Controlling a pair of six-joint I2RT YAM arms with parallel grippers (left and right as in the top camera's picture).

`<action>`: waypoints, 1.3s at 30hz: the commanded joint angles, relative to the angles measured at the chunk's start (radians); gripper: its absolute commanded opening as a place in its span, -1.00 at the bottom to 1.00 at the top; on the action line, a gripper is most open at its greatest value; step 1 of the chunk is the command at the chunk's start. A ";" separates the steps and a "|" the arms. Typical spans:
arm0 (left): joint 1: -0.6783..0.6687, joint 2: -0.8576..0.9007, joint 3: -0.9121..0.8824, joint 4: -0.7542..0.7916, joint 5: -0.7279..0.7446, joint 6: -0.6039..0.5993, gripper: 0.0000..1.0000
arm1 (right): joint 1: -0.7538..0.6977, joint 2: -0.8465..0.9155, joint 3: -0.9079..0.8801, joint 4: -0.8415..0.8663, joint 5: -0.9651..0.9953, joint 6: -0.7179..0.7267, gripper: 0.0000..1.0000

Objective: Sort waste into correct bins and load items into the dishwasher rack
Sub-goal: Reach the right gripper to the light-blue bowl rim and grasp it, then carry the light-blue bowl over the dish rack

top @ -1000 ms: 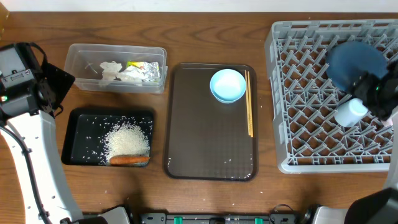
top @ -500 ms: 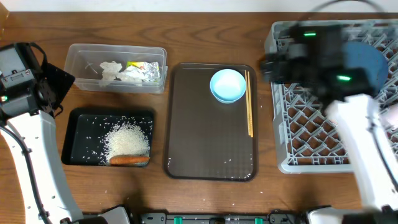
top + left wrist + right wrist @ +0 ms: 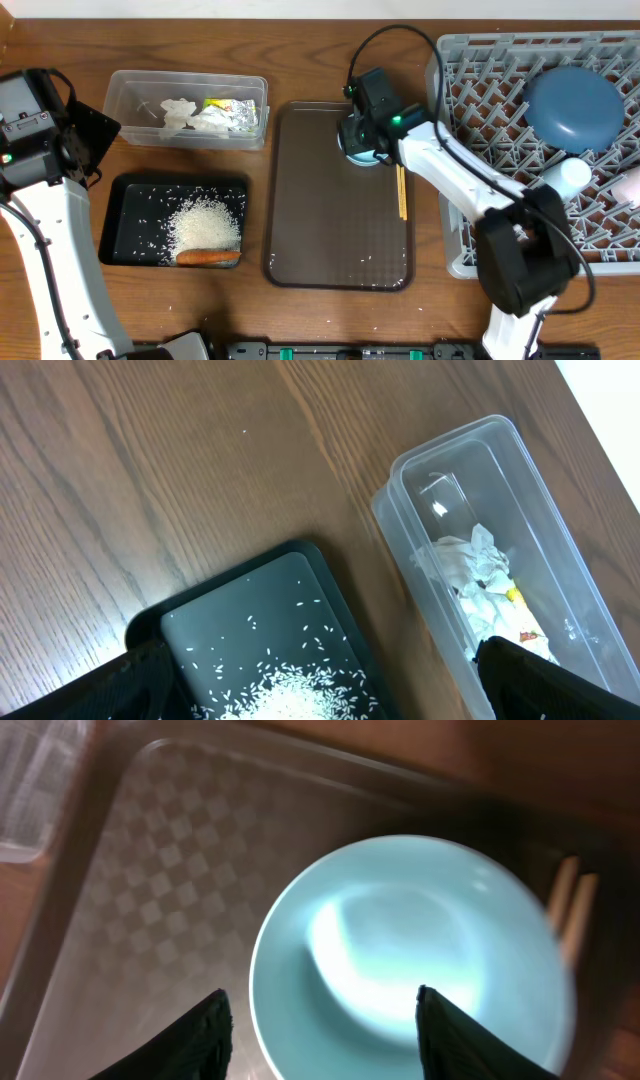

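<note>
My right gripper (image 3: 364,132) is open and hovers over the small light blue bowl (image 3: 349,150) on the brown tray. In the right wrist view the bowl (image 3: 410,955) lies between the spread fingers (image 3: 325,1030). The chopsticks (image 3: 401,195) lie just right of the bowl. The blue plate (image 3: 572,108) and the white cup (image 3: 565,178) sit in the grey rack (image 3: 480,200). My left gripper (image 3: 330,700) is open and empty above the black tray (image 3: 125,195), which holds rice (image 3: 205,225) and the carrot (image 3: 208,257). The clear tub (image 3: 130,100) holds tissue (image 3: 185,115) and the wrapper (image 3: 235,110).
The brown serving tray (image 3: 320,220) lies between the bins and the rack, with a few rice grains near its front edge. The right arm stretches from the front right across the rack's left edge. The left arm stands at the far left.
My right arm has swung left from the rack to above the bowl on the brown tray. The white cup stays in the rack. The left arm has not moved.
</note>
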 commanded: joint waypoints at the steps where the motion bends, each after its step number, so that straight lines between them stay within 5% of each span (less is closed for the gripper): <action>1: 0.004 0.005 0.010 -0.002 -0.012 -0.001 1.00 | 0.024 0.047 0.007 0.006 -0.027 0.034 0.17; 10: 0.004 0.005 0.010 -0.002 -0.012 -0.001 1.00 | 0.078 0.069 0.007 -0.007 -0.001 0.038 0.15; 17: 0.004 0.005 0.010 -0.002 -0.012 -0.001 1.00 | 0.087 0.100 0.006 -0.045 0.086 0.047 -0.05; 29: 0.004 0.005 0.010 -0.002 -0.012 -0.001 1.00 | 0.087 0.089 0.019 -0.063 0.082 0.050 -0.98; 39: 0.004 0.005 0.010 -0.002 -0.012 -0.001 1.00 | 0.005 -0.187 0.102 -0.359 0.119 0.127 -0.98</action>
